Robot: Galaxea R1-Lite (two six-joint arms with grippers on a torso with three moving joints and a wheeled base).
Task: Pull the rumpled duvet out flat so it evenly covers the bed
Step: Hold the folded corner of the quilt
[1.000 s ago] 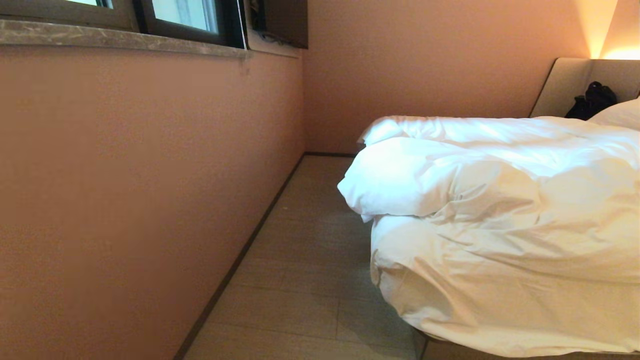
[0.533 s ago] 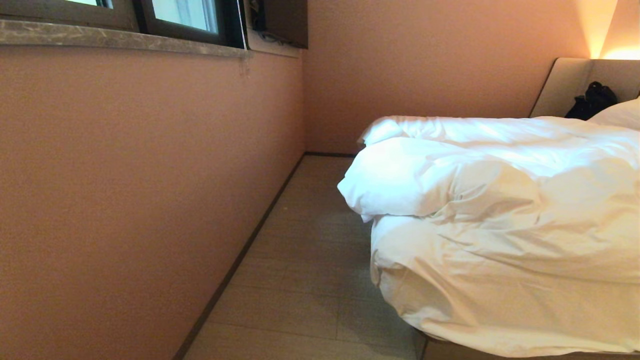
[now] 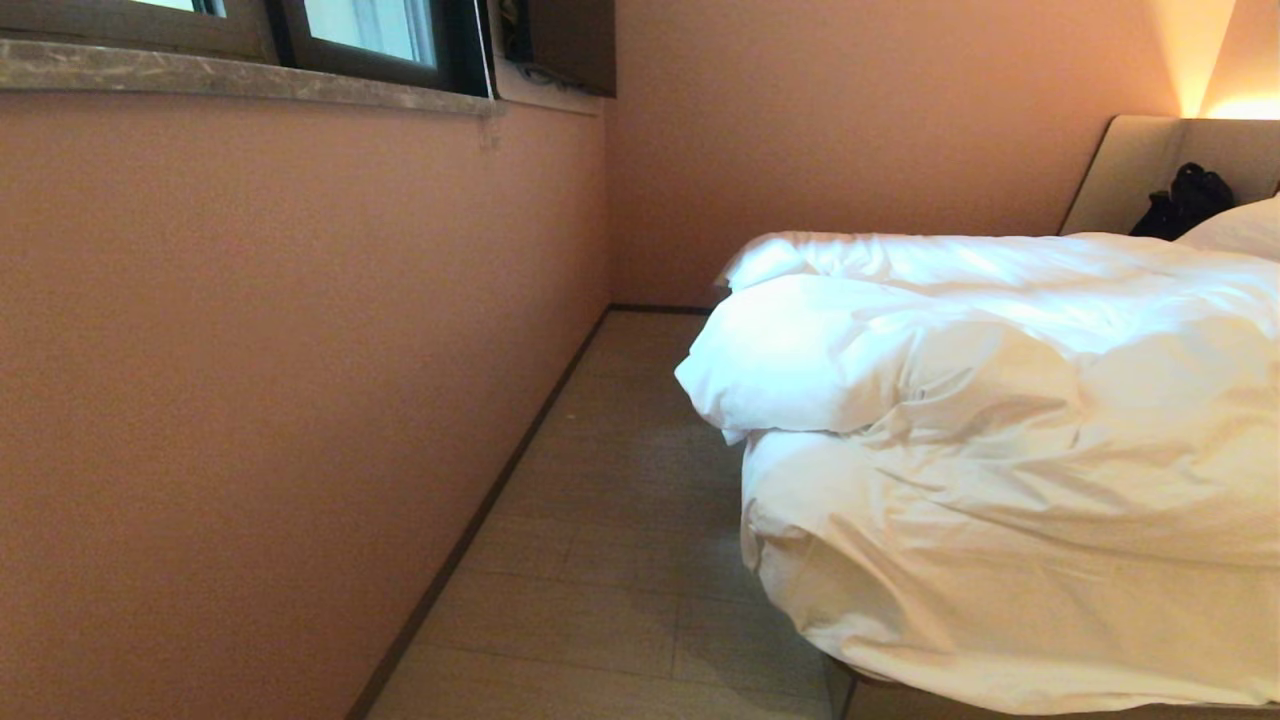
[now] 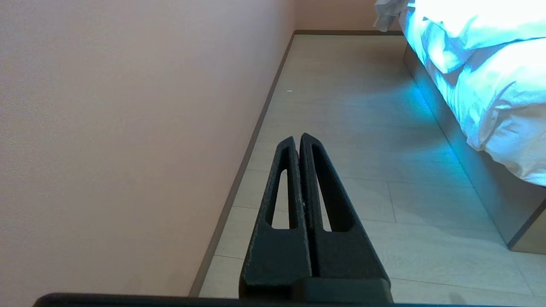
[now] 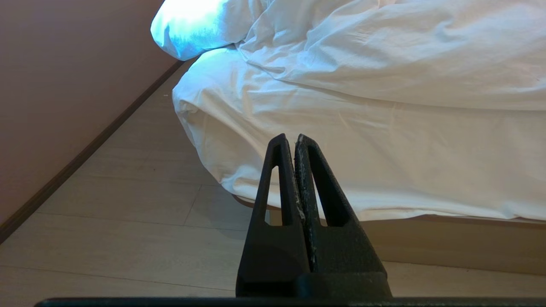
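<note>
Waiting off the bed's (image 5: 426, 243) corner, left gripper (image 4: 297, 137) and right gripper (image 5: 290, 137) hang pinched together, empty, the duvet (image 3: 1000, 420) bunched and untouched.

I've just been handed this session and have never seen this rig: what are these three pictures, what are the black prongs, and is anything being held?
It is a wheeled robot with two arms. The head view looks forward and down from its head: the bed is on the right with the rumpled white duvet bunched on it, a pillow and a dark object near the headboard, and a wall with a window on the left. Neither arm shows there.

The other two pictures come from cameras on the wrists. The black prongs are the fingers of each end effector. The left end effector is shut, above bare floor between wall and bed. The right end effector is shut too, pointing at the duvet's hanging edge without touching it. Nothing is held.
</note>
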